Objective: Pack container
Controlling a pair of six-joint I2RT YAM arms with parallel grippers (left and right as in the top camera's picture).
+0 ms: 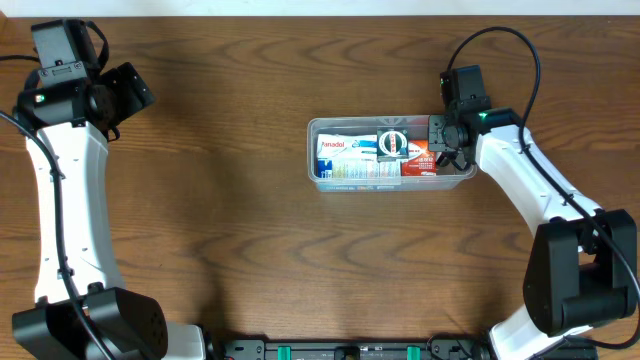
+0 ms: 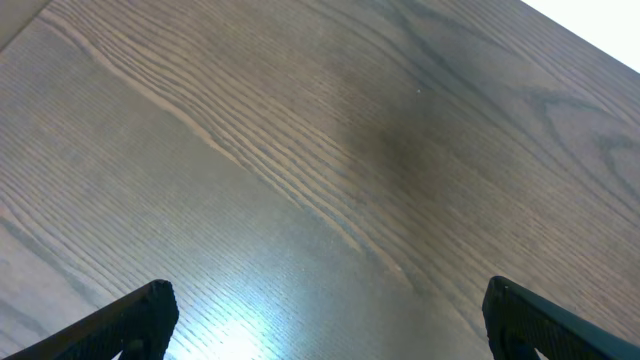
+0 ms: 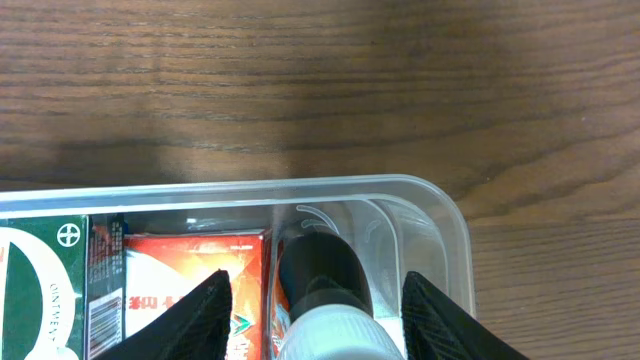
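Right pincer (image 3: pixel 315 278), spread apart, straddles a white-capped bottle (image 3: pixel 320 262) inside the container's (image 3: pixel 432 200) end; left pincer (image 2: pixel 330 290) gapes wide.

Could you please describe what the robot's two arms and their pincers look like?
Both the left arm and the right arm have smooth white links between bulky black joints and bases. A thin black cable loops off the right one, and a small green light glows near each wrist. The left pincer and right pincer have flat, matte black fingers.
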